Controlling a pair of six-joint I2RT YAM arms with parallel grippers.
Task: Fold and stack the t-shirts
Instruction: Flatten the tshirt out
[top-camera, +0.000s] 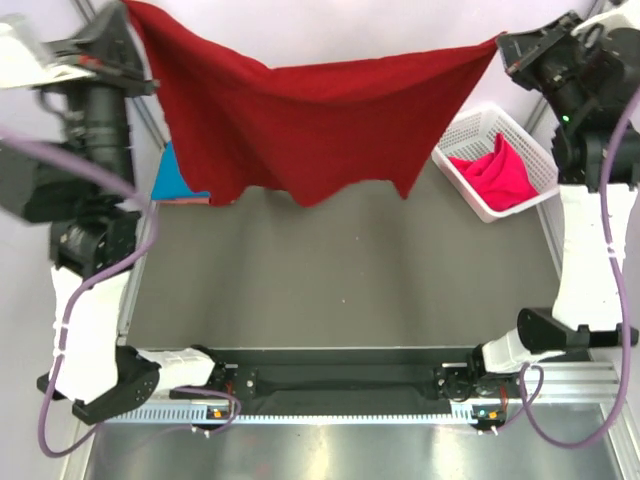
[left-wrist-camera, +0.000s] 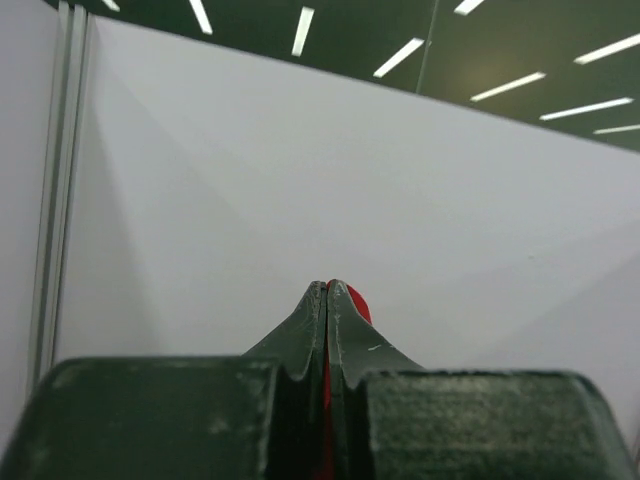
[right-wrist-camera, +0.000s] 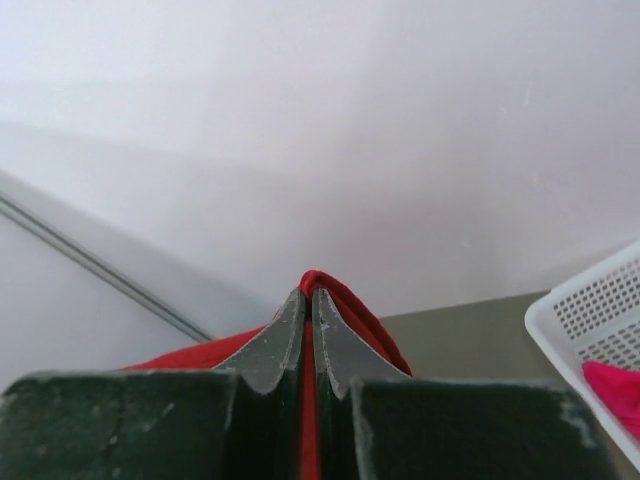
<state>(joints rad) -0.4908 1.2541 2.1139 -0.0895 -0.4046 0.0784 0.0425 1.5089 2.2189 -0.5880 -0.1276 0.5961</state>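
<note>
The dark red t-shirt (top-camera: 310, 120) hangs spread in the air across the back of the table, held by both upper corners. My left gripper (top-camera: 125, 8) is shut on its left corner; a sliver of red cloth (left-wrist-camera: 360, 303) shows between the jaws (left-wrist-camera: 327, 290). My right gripper (top-camera: 500, 42) is shut on its right corner, the red edge (right-wrist-camera: 345, 300) folded over the fingertips (right-wrist-camera: 307, 295). A bright blue t-shirt (top-camera: 172, 177) lies at the back left on a salmon pink one (top-camera: 185, 199), both partly hidden by the red shirt. A hot pink t-shirt (top-camera: 495, 170) lies in the basket.
The white lattice basket (top-camera: 470, 130) stands at the back right, also seen in the right wrist view (right-wrist-camera: 590, 310). The grey table mat (top-camera: 340, 270) stretches below the hanging shirt. A black rail (top-camera: 340, 385) runs between the arm bases at the near edge.
</note>
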